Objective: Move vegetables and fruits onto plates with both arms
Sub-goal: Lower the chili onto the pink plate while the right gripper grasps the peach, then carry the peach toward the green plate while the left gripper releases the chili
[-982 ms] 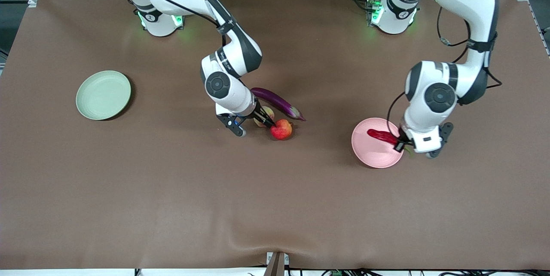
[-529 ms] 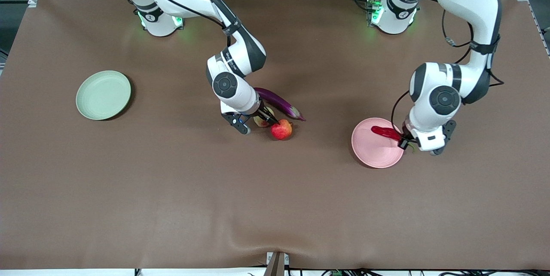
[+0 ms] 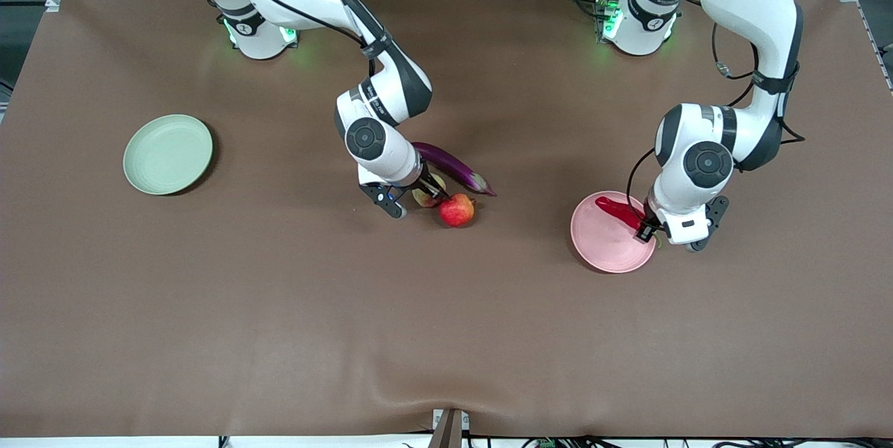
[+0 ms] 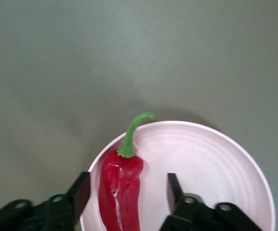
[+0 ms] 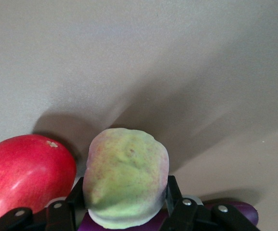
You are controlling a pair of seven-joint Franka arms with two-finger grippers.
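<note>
Front: right gripper (image 3: 427, 192) down at the fruit cluster mid-table, next to the red apple (image 3: 457, 210) and purple eggplant (image 3: 452, 167); green plate (image 3: 167, 154) sits bare at the right arm's end.

Left wrist: left gripper (image 4: 127, 192) fingers apart, chili pepper (image 4: 121, 185) (glossy red, green stem) lying between them on the pink plate (image 4: 216, 159).

Right wrist: fingers clamped on the pale yellow-pink peach (image 5: 127, 177).

the left gripper (image 4: 126, 192) has parted its fingers from the chili (image 4: 119, 190); the right gripper (image 5: 124, 202) has clamped the peach (image 5: 126, 187).
</note>
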